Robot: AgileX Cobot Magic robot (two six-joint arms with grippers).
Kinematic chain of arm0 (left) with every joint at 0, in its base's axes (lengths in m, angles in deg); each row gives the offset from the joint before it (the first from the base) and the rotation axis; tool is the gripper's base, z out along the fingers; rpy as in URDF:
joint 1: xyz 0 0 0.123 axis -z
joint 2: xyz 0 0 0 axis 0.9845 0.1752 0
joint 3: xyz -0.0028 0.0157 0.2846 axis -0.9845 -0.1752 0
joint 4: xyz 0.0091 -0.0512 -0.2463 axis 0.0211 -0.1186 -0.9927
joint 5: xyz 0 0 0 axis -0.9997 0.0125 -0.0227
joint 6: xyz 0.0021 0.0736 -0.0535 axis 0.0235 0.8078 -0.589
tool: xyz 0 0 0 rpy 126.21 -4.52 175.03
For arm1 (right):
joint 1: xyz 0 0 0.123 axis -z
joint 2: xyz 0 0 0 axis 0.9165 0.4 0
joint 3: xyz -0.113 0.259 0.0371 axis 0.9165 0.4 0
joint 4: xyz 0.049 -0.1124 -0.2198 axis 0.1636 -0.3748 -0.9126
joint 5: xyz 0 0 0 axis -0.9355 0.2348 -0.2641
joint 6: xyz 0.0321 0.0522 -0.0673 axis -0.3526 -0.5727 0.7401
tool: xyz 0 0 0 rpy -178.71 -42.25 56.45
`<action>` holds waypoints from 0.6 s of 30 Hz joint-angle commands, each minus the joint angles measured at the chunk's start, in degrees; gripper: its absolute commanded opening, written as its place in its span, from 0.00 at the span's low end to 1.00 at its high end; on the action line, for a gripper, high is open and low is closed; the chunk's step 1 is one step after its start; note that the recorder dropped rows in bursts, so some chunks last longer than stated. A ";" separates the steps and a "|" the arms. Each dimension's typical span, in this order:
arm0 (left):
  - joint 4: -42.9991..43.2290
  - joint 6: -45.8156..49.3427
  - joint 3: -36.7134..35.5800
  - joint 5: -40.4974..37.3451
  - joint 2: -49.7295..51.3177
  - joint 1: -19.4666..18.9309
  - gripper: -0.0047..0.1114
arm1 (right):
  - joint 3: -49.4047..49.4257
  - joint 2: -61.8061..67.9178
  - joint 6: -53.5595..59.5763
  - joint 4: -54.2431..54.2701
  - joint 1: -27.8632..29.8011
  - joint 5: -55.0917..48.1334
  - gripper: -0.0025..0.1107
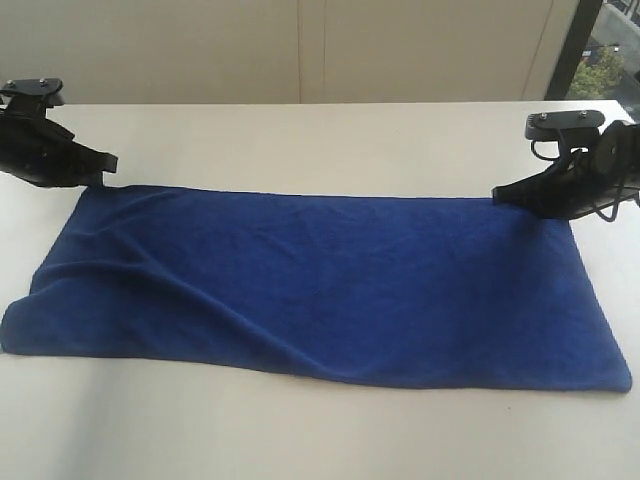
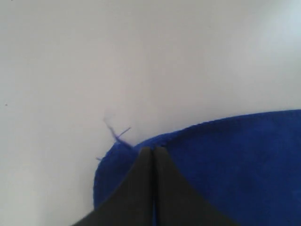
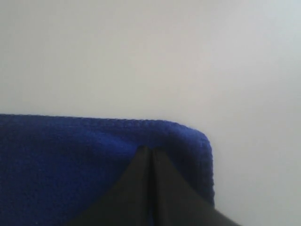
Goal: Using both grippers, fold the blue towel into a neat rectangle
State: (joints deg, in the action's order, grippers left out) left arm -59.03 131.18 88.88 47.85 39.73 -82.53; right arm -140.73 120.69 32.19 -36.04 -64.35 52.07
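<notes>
1 towel (image 1: 320, 290), 2 jaws, 1 tbl (image 1: 300, 140).

Left gripper (image 1: 110, 160) low, fingers (image 2: 141, 188) pressed together, right gripper (image 1: 498, 195) low, fingers likewise closed

The left pincer (image 1: 110, 160) and right pincer (image 1: 498, 195) run off the exterior view's sides. Both wrist views are blurred and crop the towel (image 1: 320, 290). Its far corners hide under the pincer tips; whether cloth is pinched cannot be told.
</notes>
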 commanded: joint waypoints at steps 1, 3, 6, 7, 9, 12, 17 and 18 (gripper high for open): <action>-0.65 -0.06 0.23 -2.73 -0.08 -0.01 0.04 | 0.03 0.26 0.15 -0.08 0.38 0.55 0.02; -0.65 0.28 0.23 -2.76 0.73 -0.01 0.04 | 0.03 0.26 0.15 -0.08 0.38 0.55 0.02; -0.65 0.86 0.23 -1.67 2.09 -0.01 0.04 | 0.03 0.26 0.15 -0.08 0.38 0.55 0.02; -0.65 0.97 0.23 -1.45 2.61 -0.01 0.04 | 0.03 0.26 0.15 -0.08 0.38 0.55 0.02; -0.65 1.20 0.23 -0.67 3.71 -0.01 0.04 | 0.03 0.26 0.15 -0.08 0.38 0.55 0.02; -0.65 1.31 0.23 1.13 4.68 -0.01 0.04 | 0.03 0.26 0.15 -0.08 0.38 0.55 0.02; -0.65 1.31 0.23 3.43 4.83 -0.01 0.04 | 0.03 0.26 0.15 -0.08 0.38 1.09 0.02; -0.65 1.31 0.23 3.56 4.83 -0.01 0.04 | 0.03 0.26 0.15 -0.08 0.38 1.25 0.02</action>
State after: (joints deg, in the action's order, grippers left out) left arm -59.38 132.34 89.22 50.70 43.91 -82.53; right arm -140.73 120.69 32.19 -36.04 -64.35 52.29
